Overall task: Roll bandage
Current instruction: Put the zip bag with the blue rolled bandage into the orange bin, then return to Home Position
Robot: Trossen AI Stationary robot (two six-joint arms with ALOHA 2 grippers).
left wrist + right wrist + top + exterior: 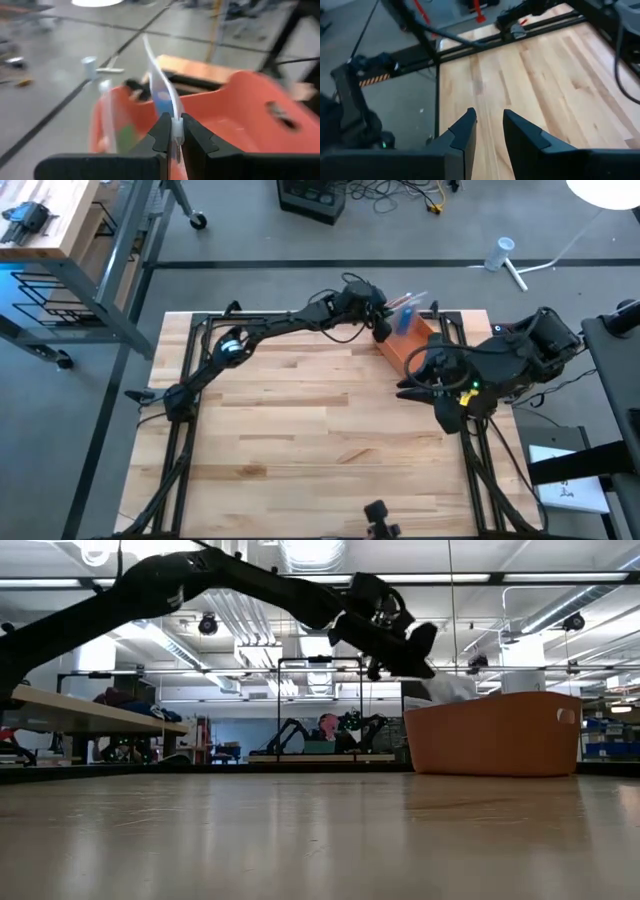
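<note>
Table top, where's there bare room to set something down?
Most of the table is bare wood, from the left arm's base across to the right arm. The far right corner is crowded: the orange bin, left gripper pinching a clear packet above it.

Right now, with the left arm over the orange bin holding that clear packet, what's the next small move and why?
Probably keep the left gripper by the bin and set the clear packet down in it. Its fingers are shut on the packet's edge above the orange bin, while the right gripper hangs open and empty over the wood.
</note>
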